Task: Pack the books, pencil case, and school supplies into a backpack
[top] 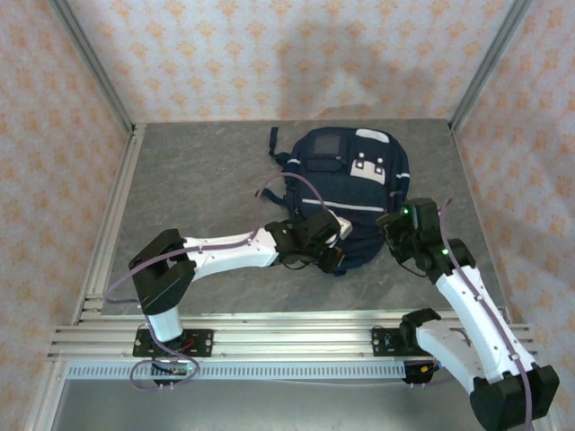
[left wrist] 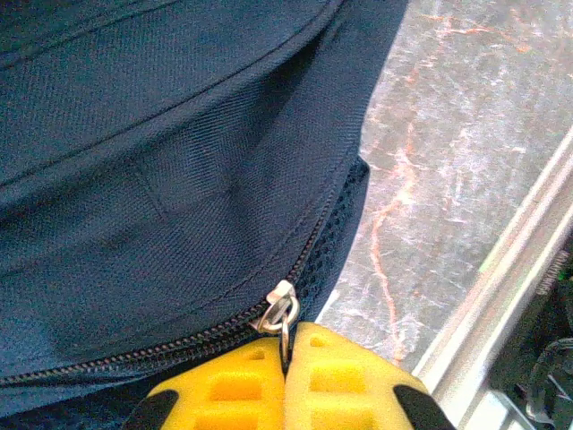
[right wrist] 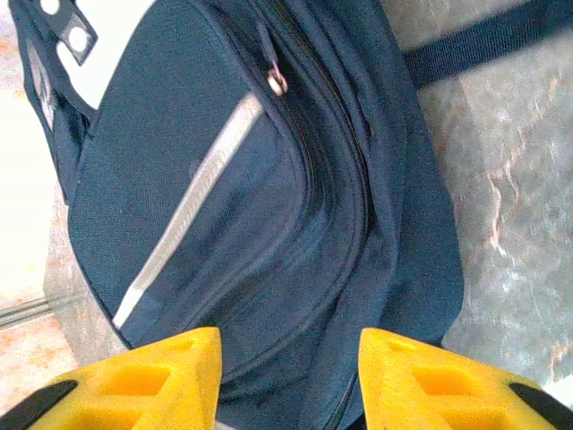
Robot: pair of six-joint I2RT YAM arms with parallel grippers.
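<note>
Top external view first: where does the large navy-blue fabric backpack (top: 355, 184) lie?

Flat on the grey marbled worktop (top: 198, 197), right of centre, with its white front patches (top: 368, 162) toward the far side and a dark strap loop (top: 273, 142) at its far left corner.

And the left tool (top: 331, 256)?

It is at the near left edge of the bag. From the left wrist camera, the two yellow fingers (left wrist: 349, 385) of that tool (left wrist: 286, 345) are clenched together on the silver metal zip pull (left wrist: 283, 309), where the black zip line meets the bag's seam. Bare worktop shows just to the right of it.

What about the right tool (top: 406, 241)?

It sits beside the bag's near right side. In the right wrist view that tool (right wrist: 288, 345) is released, its yellow fingers (right wrist: 161, 372) standing well apart. The bag's rounded end lies ahead of the gap, and I cannot tell whether the fingers touch the fabric. A pale grey stripe (right wrist: 192, 202) crosses the front pocket, and a dark strap (right wrist: 483, 36) trails onto the worktop at the far right.

And the surroundings?

Pale walls printed with small orange motifs (top: 269, 54) close in three sides. Aluminium rails (top: 269, 337) run along the near edge, carrying both arm bases.
</note>
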